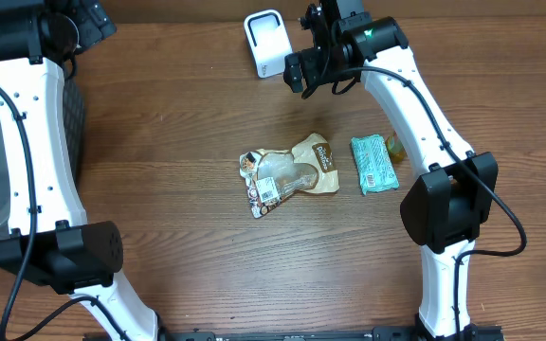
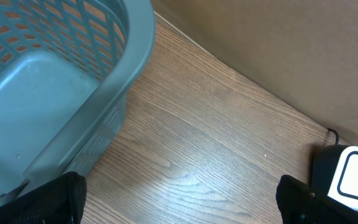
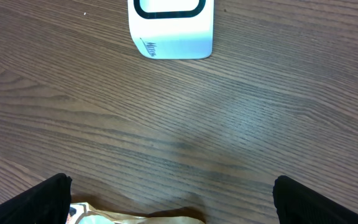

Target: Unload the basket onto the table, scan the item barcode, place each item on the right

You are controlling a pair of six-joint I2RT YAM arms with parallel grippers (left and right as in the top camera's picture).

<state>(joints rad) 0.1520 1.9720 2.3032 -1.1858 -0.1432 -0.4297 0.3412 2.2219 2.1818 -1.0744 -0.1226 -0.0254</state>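
Pouch (image 1: pixel 290 172): likely light, soft, crinkly. It lies flat just behind your right gripper (image 3: pixel 173 199), apart from it.
Hold: pinch a sealed edge, clear of the white label (image 1: pixel 267 193).
Right gripper: spread wide, empty — scanner (image 1: pixel 266 43) just ahead.
Left gripper (image 2: pixel 179 202): spread, empty, beside the basket (image 2: pixel 73 93).

From overhead you look straight down on the whole table (image 1: pixel 178 142). Your two wrist cameras hang above it, both sharing the scanner (image 1: pixel 266 43), at twelve o'clock in the right view and at the lower right in the left.
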